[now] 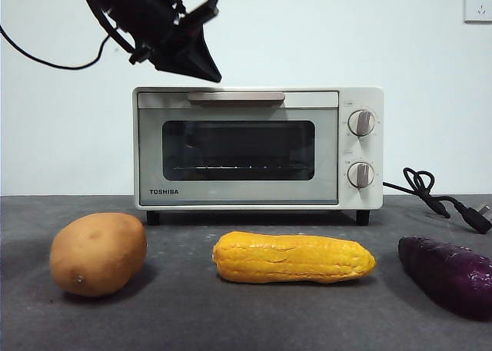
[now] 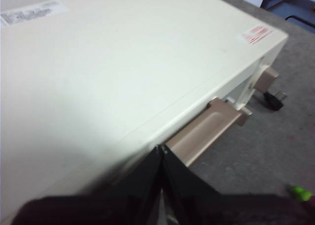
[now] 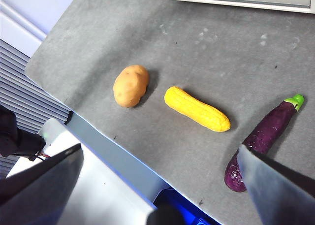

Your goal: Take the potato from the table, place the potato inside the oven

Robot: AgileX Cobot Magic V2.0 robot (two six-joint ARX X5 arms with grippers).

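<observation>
Potato (image 1: 98,253), smooth tan-brown oval, lying on dark grey matte table (image 1: 184,312), far below left gripper (image 1: 201,59) and nearer the camera. Beyond it, cream-white toaster oven (image 1: 257,147), door closed. Left gripper, jaws pressed together, hovering just above beige bar handle (image 2: 204,131). Best lowered behind the bar, then pulled outward smoothly. Right gripper (image 3: 157,185) spread wide, high over the table.
</observation>
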